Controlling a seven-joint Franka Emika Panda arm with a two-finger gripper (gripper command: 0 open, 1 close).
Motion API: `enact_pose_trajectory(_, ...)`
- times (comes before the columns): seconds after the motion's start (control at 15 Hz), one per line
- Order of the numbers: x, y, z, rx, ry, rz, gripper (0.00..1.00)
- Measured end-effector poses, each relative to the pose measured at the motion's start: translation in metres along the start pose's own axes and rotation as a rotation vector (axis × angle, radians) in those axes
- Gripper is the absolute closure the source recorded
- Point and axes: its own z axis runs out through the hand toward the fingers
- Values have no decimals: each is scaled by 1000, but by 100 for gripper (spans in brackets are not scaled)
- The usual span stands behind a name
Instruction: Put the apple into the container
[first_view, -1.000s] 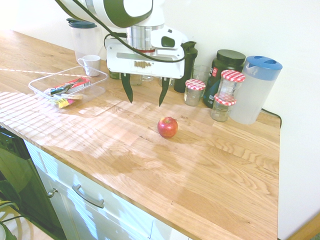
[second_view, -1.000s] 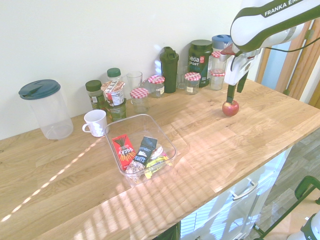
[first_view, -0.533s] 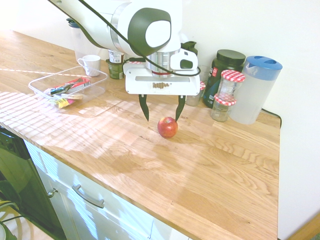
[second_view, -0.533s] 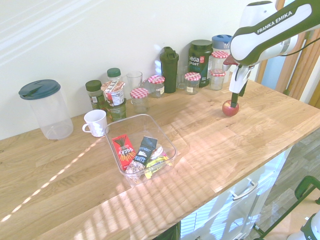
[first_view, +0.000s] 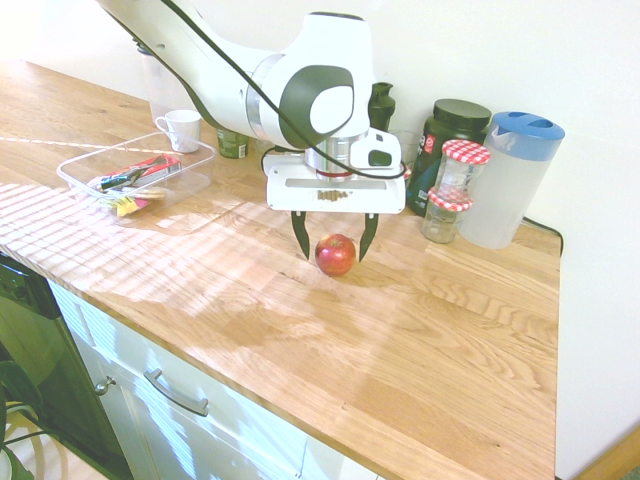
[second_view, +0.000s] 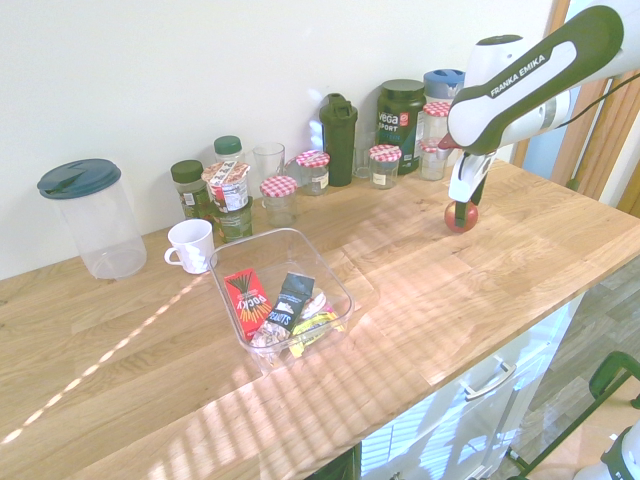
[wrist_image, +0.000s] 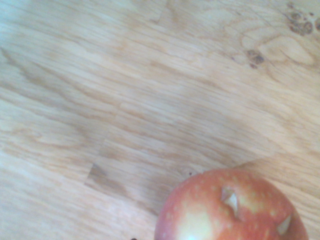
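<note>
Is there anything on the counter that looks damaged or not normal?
Yes, the apple: in the wrist view its skin shows two small pale nicks, as if something had cut or dented it. Nothing looks spilled.

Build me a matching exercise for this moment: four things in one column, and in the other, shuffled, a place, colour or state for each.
Things
1. gripper
2. apple
3. white mug
4. Pocky box

Places, colours or states
A. lying in the clear container
B. open, its fingers lowered on two sides of the fruit
C. standing on the counter just outside the clear container
D. red, resting on the counter outside the clear container, between two fingers

Right pairs: 1-B, 2-D, 3-C, 4-A
</note>
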Motion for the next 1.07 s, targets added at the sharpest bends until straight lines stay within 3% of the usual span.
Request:
enact_pose_trajectory(0.07, 4, -2, 3, -1, 1, 8, 100)
enact_pose_trajectory(1.07, 2, -10, 14, -29, -38, 34, 100)
